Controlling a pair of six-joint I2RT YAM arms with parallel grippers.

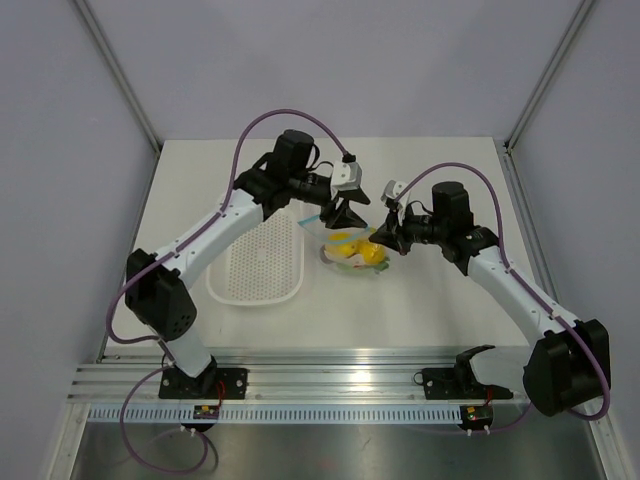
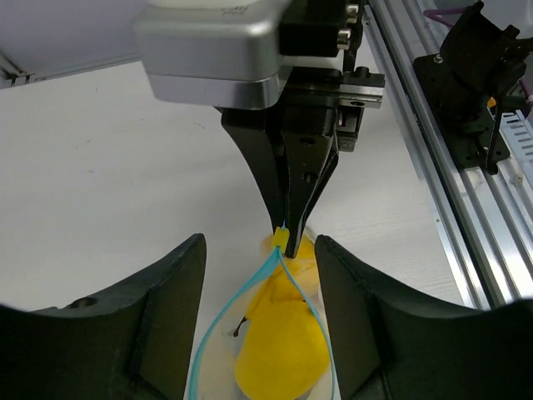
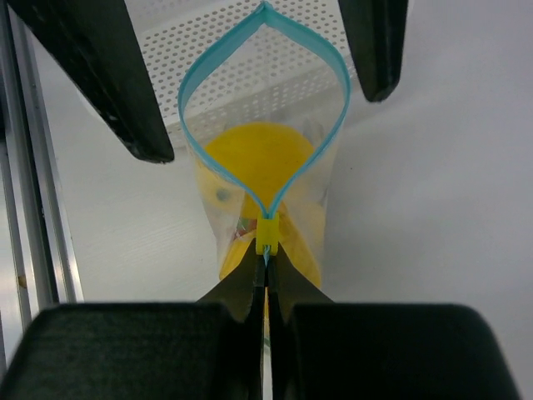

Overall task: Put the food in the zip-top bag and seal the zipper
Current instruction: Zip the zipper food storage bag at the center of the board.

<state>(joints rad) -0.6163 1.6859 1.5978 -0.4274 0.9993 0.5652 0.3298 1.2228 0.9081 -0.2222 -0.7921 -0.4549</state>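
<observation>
The clear zip-top bag [image 1: 355, 253] lies on the white table between both grippers, right of the basket. Yellow fruit [image 2: 283, 350] sits inside it and also shows in the right wrist view [image 3: 258, 154]. A small red and green bit [image 3: 244, 227] shows beside it; the other food pieces are hidden. The light blue zipper [image 3: 196, 75] gapes open in a loop. My right gripper [image 3: 266, 258] is shut on the zipper strip just behind the yellow slider [image 3: 267, 236]. My left gripper [image 2: 260, 267] is open, its fingers straddling the bag's mouth without touching it.
A white perforated basket [image 1: 258, 265] stands left of the bag and shows behind it in the right wrist view [image 3: 216, 42]. An aluminium rail [image 1: 320, 365] runs along the near table edge. Grey walls enclose the table on three sides.
</observation>
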